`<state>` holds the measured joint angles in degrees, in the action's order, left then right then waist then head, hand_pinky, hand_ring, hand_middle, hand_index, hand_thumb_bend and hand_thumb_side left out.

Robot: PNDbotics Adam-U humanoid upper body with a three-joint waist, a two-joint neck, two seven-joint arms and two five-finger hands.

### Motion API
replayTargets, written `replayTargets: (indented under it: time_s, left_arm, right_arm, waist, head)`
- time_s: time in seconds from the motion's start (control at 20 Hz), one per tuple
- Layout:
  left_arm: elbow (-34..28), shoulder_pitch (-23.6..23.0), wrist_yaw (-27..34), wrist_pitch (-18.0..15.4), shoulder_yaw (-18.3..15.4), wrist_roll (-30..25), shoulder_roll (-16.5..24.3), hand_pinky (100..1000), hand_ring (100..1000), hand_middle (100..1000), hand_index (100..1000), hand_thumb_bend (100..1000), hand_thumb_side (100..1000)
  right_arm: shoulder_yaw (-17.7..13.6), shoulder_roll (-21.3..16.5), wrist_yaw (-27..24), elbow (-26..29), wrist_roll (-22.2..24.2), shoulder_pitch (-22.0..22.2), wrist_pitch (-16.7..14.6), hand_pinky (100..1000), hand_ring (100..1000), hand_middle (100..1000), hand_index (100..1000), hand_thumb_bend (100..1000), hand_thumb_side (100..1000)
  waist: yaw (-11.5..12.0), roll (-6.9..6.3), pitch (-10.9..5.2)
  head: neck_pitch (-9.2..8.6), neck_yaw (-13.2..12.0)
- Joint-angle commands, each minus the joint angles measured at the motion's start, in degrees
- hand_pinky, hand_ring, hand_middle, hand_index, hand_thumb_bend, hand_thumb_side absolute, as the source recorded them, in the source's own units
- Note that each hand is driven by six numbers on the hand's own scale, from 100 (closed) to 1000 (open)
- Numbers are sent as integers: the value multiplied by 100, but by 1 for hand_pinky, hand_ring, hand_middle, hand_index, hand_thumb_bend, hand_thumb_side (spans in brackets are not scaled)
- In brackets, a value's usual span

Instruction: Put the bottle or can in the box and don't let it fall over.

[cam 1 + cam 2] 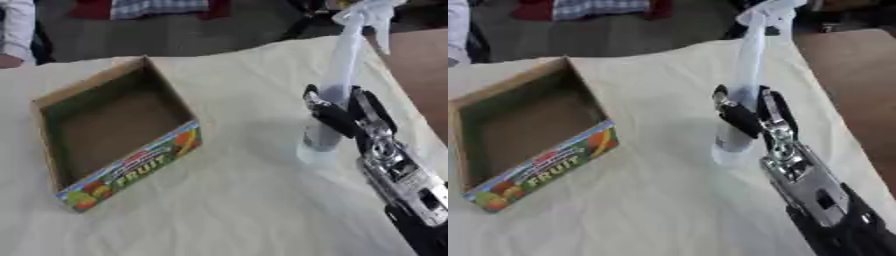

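A tall, slim, pale spray bottle (343,70) with a white trigger head stands upright on the cloth at the right. My right hand (346,116) reaches in from the lower right, its black fingers curled round the bottle's lower body. An open cardboard box (112,131) with a colourful "FRUIT" print on its front wall sits at the left, nothing showing inside it. The bottle is well to the right of the box. My left hand shows in neither view.
A cream cloth (236,200) covers the table. Bare brown tabletop (850,75) shows past the cloth's right edge. A person's sleeve and hand (13,35) are at the far left edge, off the task's things.
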<state>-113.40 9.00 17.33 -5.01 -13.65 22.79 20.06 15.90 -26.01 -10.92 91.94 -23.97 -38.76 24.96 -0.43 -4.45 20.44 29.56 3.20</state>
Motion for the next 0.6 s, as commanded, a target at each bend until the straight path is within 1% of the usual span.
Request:
replayTargets:
  time_s: [0.05,0.15,0.3,0.4,0.6]
  left_arm:
    - [-119,36,-34,-9,-39,-16,98,1000,982,838,725,385,508]
    - [-119,37,-34,-13,-39,-16,105,1000,982,839,724,385,508]
    - [-119,32,-35,-15,-40,-15,110,1000,982,839,724,384,508]
    - [-119,31,-38,-16,-40,-15,115,1000,982,839,724,384,507]
    - [-119,28,-40,-17,-40,-16,121,1000,982,839,724,383,507]
  right_arm:
    - [-102,-169,-64,281,-24,-78,-81,802,370,272,112,100,447]
    - [-129,-197,-129,402,-16,-83,-181,779,346,258,103,100,465]
    - [-149,-243,-220,531,57,-84,-303,768,320,226,100,100,470]
    - [-158,-264,-259,586,110,-87,-342,754,306,194,100,100,470]
    - [-175,-274,-324,640,164,-103,-350,705,294,181,100,100,470]
  waist:
    - [-9,2,-125]
    - [-14,0,-134]
    - [-17,0,-147]
    - [-19,1,-157]
    - [-26,6,-177]
  head:
    - [-51,-6]
    - [-54,-7]
    - [-50,-8]
    - [-45,-10]
    - [-34,-5]
